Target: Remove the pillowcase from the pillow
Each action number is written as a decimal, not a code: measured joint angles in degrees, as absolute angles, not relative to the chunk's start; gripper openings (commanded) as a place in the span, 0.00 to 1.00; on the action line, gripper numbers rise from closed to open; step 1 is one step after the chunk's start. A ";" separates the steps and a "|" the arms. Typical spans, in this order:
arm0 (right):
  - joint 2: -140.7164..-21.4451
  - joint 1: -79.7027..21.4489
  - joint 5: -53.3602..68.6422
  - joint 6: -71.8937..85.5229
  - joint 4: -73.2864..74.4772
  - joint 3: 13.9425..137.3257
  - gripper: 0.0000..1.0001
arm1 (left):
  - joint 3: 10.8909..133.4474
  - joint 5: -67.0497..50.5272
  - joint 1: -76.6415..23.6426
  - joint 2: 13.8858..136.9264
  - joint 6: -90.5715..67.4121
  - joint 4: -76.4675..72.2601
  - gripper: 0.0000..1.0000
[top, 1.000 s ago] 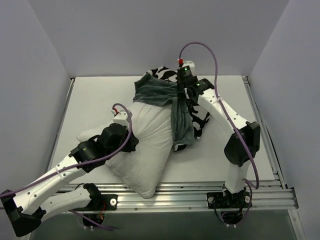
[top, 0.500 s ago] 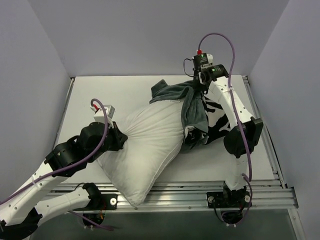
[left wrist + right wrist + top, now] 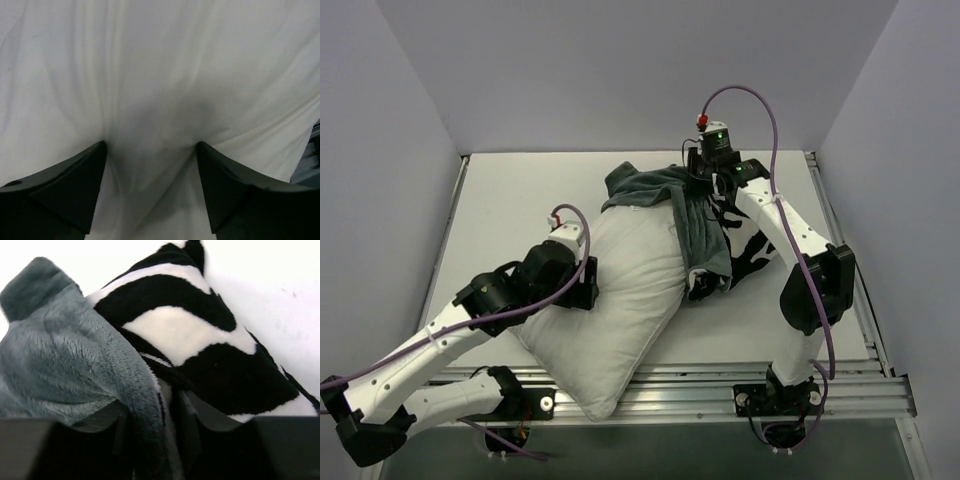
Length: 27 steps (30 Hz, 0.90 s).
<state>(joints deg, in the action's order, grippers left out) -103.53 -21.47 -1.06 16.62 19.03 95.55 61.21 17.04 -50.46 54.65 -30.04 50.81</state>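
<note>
Between the fingers of the left pincer [image 3: 151,146], spread wide, lies bare white pillow [image 3: 160,65]; the right pincer [image 3: 152,405], narrow, pinches a grey fold of the pillowcase [image 3: 60,365].
Only the overhead view shows the pillowcase bunched over the pillow's far end on the counter [image 3: 510,200]; fingertips are hard to make out there.

The white desk [image 3: 510,200] carries the white pillow [image 3: 620,300] at centre frame, with the pillowcase [image 3: 705,235] heaped toward the upper right.

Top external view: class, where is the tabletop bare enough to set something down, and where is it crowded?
Bare white tabletop lies far left, between its left edge and the plump white pillow, and near right, bordered by the pillow, the zebra-striped fabric pillowcase and the right arm. Centre and far right are crowded.
</note>
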 measured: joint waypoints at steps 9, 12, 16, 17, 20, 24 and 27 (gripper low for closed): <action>-99.85 -22.22 5.23 17.82 16.60 95.00 0.77 | 76.05 9.98 -50.72 68.66 -18.06 43.55 0.94; -95.53 -22.17 5.26 17.78 16.51 93.89 0.86 | 79.96 7.77 -52.31 73.10 -14.76 40.58 0.94; -88.62 -22.04 3.75 17.65 16.56 91.77 0.91 | 83.15 6.11 -55.44 79.40 -11.94 38.68 0.94; -87.09 -21.98 3.09 17.67 16.67 91.07 0.91 | 83.70 6.07 -56.27 81.06 -11.55 38.72 0.94; -82.37 -21.32 1.13 17.85 17.37 88.05 0.91 | 84.01 6.24 -58.33 86.04 -11.27 38.70 0.94; -76.64 -19.49 -0.80 18.17 18.06 83.07 0.91 | 80.79 7.86 -58.39 88.05 -12.34 36.53 0.94; -72.73 -18.72 -1.52 18.46 18.39 78.32 0.91 | 78.08 8.19 -55.44 88.05 -14.24 34.20 0.94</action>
